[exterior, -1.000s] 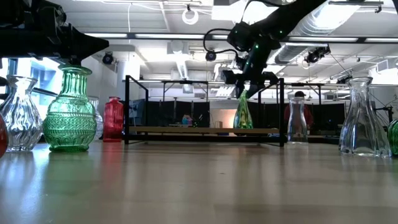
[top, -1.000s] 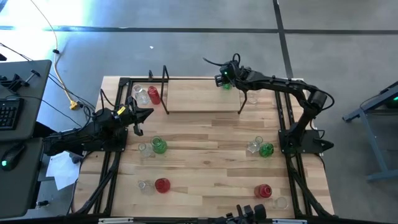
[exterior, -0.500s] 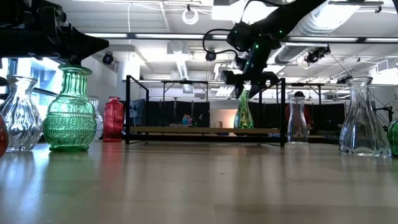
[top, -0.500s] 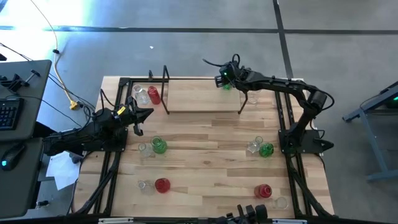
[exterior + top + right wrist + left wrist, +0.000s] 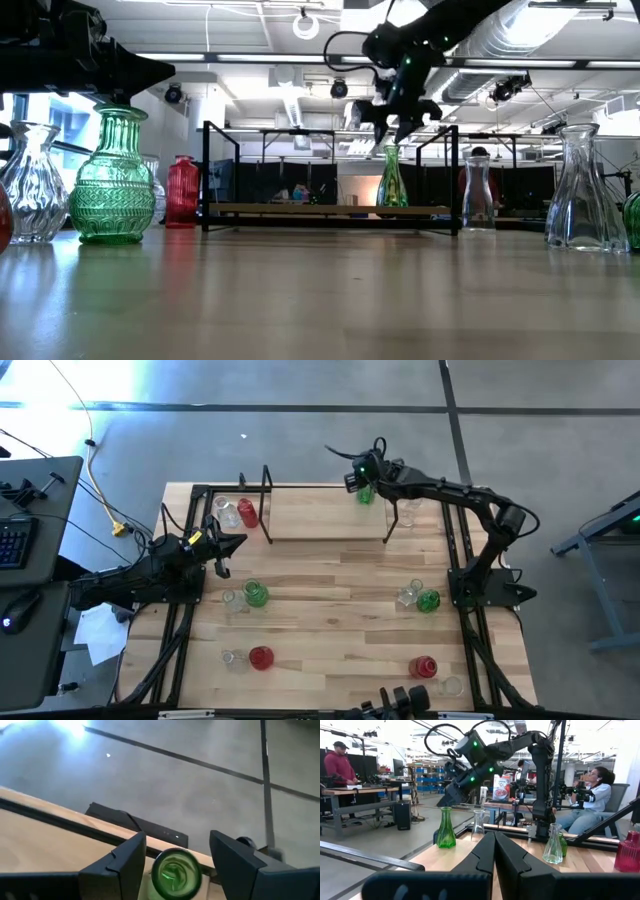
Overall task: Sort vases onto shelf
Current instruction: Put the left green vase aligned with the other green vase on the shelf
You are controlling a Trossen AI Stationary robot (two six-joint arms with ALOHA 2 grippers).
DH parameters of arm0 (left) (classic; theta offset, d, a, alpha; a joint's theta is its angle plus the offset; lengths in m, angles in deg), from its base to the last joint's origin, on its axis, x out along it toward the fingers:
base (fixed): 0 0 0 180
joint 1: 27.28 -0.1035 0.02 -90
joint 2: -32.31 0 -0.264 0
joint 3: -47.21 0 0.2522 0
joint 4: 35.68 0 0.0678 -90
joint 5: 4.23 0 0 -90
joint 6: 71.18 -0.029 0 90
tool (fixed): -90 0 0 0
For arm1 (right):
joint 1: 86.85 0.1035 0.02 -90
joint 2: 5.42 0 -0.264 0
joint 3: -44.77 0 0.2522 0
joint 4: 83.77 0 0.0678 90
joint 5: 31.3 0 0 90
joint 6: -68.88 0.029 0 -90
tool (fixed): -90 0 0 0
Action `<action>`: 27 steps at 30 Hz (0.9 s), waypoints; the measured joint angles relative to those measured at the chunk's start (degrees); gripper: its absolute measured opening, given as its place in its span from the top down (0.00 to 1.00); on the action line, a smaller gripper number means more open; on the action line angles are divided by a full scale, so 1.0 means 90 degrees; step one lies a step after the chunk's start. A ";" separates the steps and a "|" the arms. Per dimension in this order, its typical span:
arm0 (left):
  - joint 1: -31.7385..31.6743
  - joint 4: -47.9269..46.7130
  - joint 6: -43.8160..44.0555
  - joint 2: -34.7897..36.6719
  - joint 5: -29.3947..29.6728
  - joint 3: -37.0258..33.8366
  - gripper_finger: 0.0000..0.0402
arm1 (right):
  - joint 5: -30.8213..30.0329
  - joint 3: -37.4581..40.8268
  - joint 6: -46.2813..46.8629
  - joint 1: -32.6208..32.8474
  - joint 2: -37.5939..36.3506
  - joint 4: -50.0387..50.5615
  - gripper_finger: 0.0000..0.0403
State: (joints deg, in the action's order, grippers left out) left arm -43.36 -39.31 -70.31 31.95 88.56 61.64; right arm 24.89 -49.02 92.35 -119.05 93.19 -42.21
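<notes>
- Right gripper (image 5: pixel 398 128) of mine hangs over the far right part of the shelf (image 5: pixel 325 520), fingers spread wide and holding nothing.
- Directly beneath it a slim green vase (image 5: pixel 391 183) stands upright on the shelf board; in the right wrist view its round mouth (image 5: pixel 176 872) sits between my two fingers (image 5: pixel 125 861), with a gap on each side.
- In the low view the fingertips flank the top of the neck; I cannot tell if they touch it.
- My left gripper (image 5: pixel 222 553) waits at the left side of the table (image 5: pixel 330 630), near the shelf's left wire frame, its fingers (image 5: pixel 487 855) pressed together and empty.
- Just left of the shelf's left frame stand a red vase (image 5: pixel 248 513) and a clear vase (image 5: pixel 228 513), side by side.
- Just beyond the shelf's right end stands another clear vase (image 5: pixel 408 511).
- Nearer on the table, clear-and-colour pairs stand apart: green left (image 5: pixel 257 595), green right (image 5: pixel 428 601), red near left (image 5: pixel 261 657), red near right (image 5: pixel 422 667).
</notes>
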 joint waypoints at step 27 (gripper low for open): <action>0.0001 -0.0394 -0.0170 0.0000 0.0087 0.0001 0.99 | 0.3825 0.1366 -0.1143 0.2682 0.0002 -0.2848 0.96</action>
State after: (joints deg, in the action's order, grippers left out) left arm -43.36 -42.86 -71.84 31.95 89.33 61.65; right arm 59.31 -36.73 82.07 -94.91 93.21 -67.85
